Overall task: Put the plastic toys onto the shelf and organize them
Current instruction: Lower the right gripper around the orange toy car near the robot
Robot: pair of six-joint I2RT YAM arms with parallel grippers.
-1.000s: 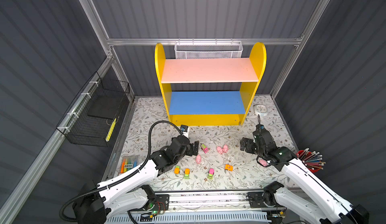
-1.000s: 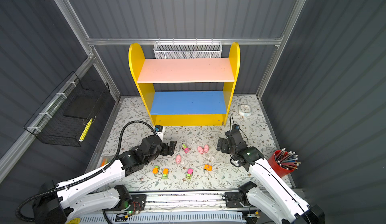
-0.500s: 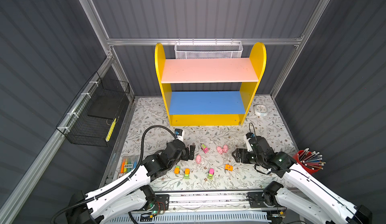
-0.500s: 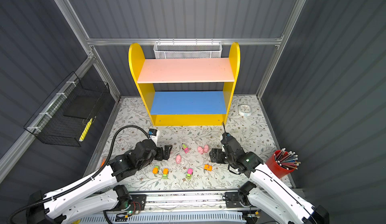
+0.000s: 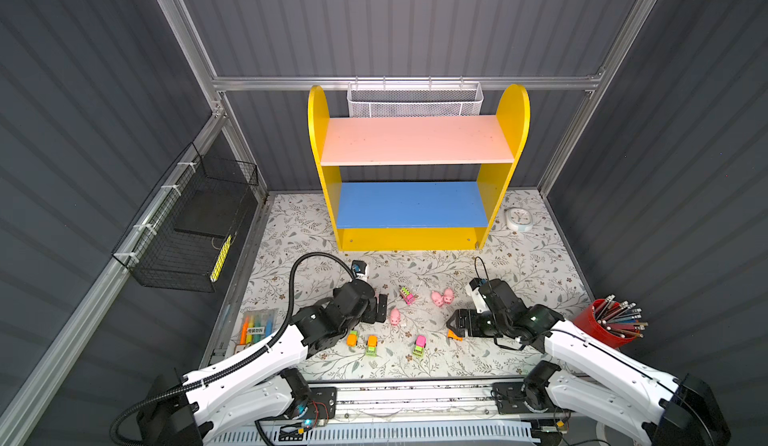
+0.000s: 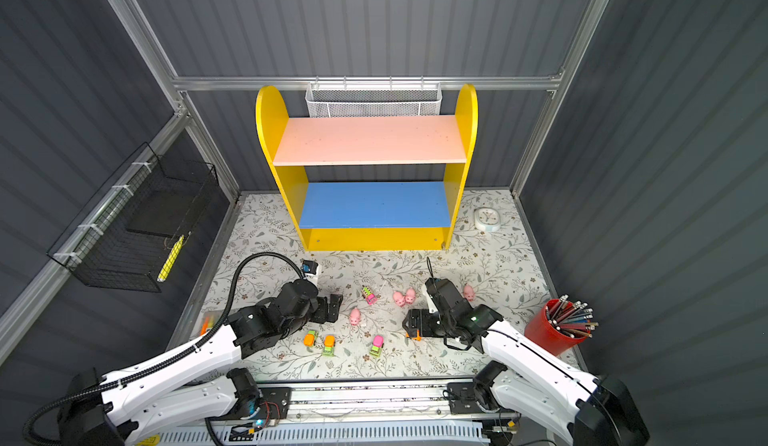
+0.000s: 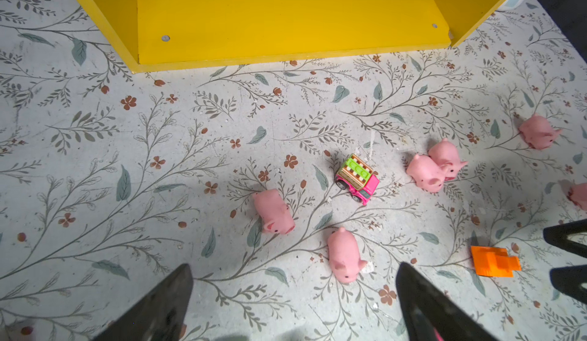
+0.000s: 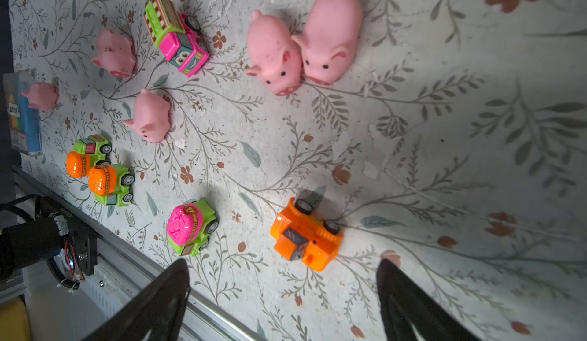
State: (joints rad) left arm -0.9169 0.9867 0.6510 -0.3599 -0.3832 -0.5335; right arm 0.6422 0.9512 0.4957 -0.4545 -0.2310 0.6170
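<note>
- Grey ribbed walls around a floral worktop [image 5: 519, 265]; at the back, the shelf [image 5: 318, 132], with pink and blue boards both bare.
- Scattered over the worktop's front half, well apart from the shelf: the plastic toys [image 5: 420, 345], none yet placed.
- Just ahead of the right jaws, and inside their gap in the right wrist view: the orange vehicle [image 8: 306, 234]. Released wide, gripping nothing.
- Seemingly tipped onto its side, wheels toward the camera, though hard to be sure. Long axis slanted across the closing line rather than square to it.
- Probably a short reach forward and down, perhaps with a slight wrist turn, before closing.
- Ahead of the left jaws, likewise spread and empty: a pink pig [image 7: 344, 255], snout toward the wrist camera, body lengthwise along the approach, narrow across the gap.
- Nearer the right arm [image 5: 582, 348]: the orange vehicle and the touching pig pair [image 5: 441, 297].
- Nearer the left arm [image 5: 257, 352]: the pink pig and two orange-topped green vehicles [image 5: 372, 346].
</note>
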